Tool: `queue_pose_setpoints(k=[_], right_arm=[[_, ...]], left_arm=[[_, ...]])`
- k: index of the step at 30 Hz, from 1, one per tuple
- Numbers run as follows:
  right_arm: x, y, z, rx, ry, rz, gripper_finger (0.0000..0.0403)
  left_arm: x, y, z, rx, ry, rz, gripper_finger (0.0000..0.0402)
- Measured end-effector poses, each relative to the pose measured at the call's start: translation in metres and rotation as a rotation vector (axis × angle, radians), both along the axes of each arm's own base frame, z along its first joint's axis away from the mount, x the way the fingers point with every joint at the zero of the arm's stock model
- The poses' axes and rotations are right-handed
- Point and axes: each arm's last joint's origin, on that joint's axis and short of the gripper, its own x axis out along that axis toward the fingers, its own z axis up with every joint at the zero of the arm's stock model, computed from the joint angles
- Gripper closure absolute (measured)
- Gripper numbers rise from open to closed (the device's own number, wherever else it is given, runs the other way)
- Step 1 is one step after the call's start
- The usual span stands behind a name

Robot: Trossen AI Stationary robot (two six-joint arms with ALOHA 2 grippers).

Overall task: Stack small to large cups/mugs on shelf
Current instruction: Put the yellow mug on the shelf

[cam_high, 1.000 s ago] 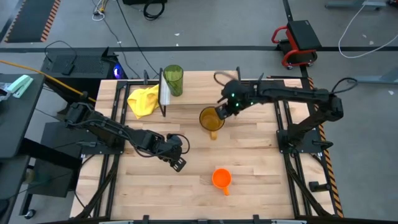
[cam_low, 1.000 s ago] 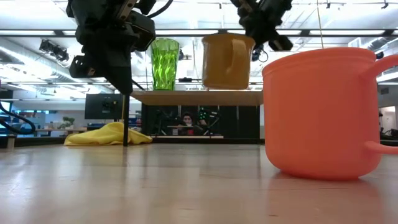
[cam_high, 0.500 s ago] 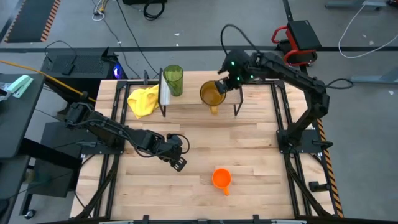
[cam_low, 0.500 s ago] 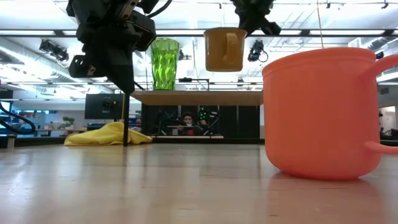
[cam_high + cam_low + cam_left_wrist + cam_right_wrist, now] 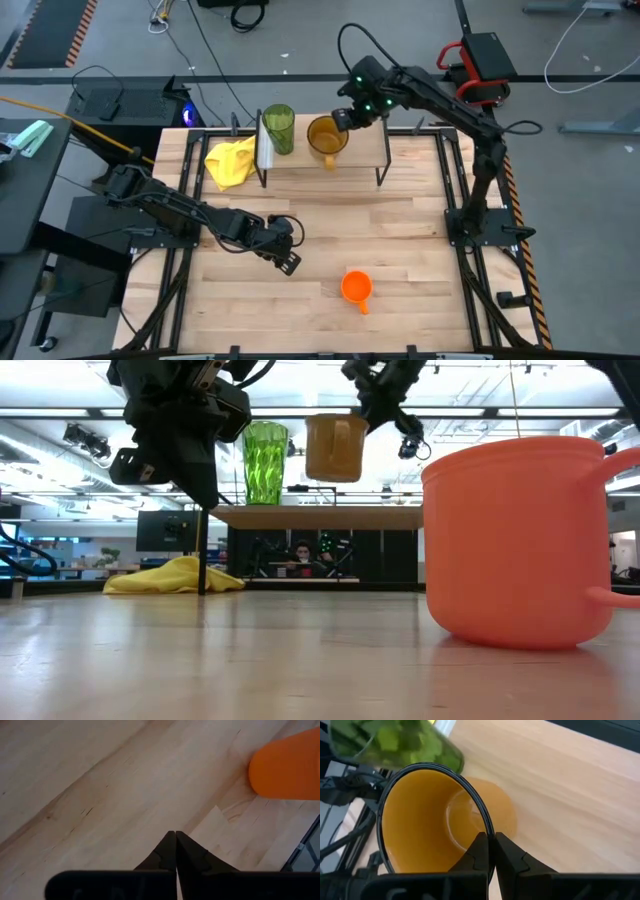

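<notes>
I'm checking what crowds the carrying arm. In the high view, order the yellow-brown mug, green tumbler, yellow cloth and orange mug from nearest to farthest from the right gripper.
1. Yellow-brown mug: held by the right gripper above the shelf.
2. Green tumbler: on the shelf's left end.
3. Yellow cloth: left of the shelf.
4. Orange mug: near the table's front edge.

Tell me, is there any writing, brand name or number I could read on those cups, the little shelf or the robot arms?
None can be read. The green tumbler, yellow-brown mug, orange mug, shelf and yellow cloth show no lettering. The dark arms carry only small green lights; any labels are too small to make out.
</notes>
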Motion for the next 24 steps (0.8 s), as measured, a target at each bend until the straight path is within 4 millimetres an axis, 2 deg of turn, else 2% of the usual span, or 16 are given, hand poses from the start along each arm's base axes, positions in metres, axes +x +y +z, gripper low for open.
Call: queue_pose_setpoints(k=[7, 11, 24], right_arm=[[0.008, -0.021, -0.016, 0.040, 0.022, -0.013, 0.0390], [0.012, -0.030, -0.026, 0.053, 0.042, -0.017, 0.0390], [0.011, -0.038, -0.030, 0.052, 0.045, -0.025, 0.0390]], left_arm=[[0.000, 0.000, 0.000, 0.000, -0.001, 0.000, 0.0379], [0.000, 0.000, 0.000, 0.000, -0.001, 0.000, 0.0390], [0.000, 0.000, 0.000, 0.006, -0.004, 0.004, 0.0384]])
